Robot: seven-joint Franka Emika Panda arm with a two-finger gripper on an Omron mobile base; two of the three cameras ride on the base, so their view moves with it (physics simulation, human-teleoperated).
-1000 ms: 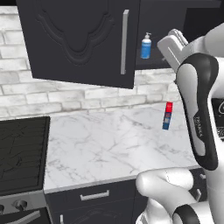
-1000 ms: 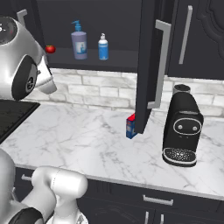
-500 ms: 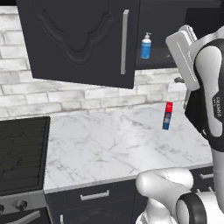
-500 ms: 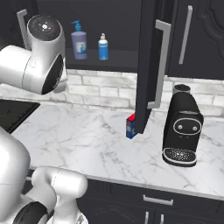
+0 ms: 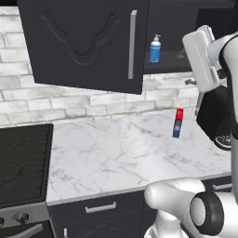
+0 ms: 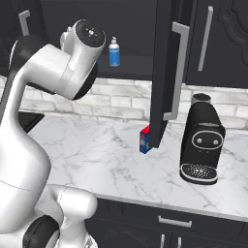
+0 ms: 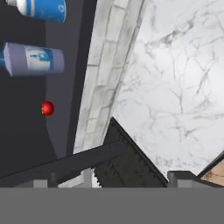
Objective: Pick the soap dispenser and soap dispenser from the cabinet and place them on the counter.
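Soap bottles are sitting inside the open cabinet [image 5: 93, 42]: we are seeing the small blue bottle [image 5: 155, 49] with its white pump standing upright on the shelf, and in the hand view it is lying across the top edge, with the greyish-purple bottle [image 7: 35, 59] just beside it and a small red tomato [image 7: 47, 108] a little further along the same shelf. In the right base view the arm is hiding the purple bottle, so we are only making out the blue one there. We are holding the gripper [image 7: 109, 180] with its fingers spread wide and nothing between them; only the two dark tips are showing at the bottom of the hand view, apart from both bottles. The hand is hanging high beside the cabinet opening. Below, the marble counter [image 5: 116, 153] is carrying a slim red-topped box [image 5: 177, 123] standing upright near the brick wall, and a black coffee machine [image 6: 201, 140] is standing further right. The stovetop [image 5: 21, 160] is lying at the counter's left end. One cabinet door [image 6: 167, 72] is standing open, edge-on, in front of the slim box in the right base view.
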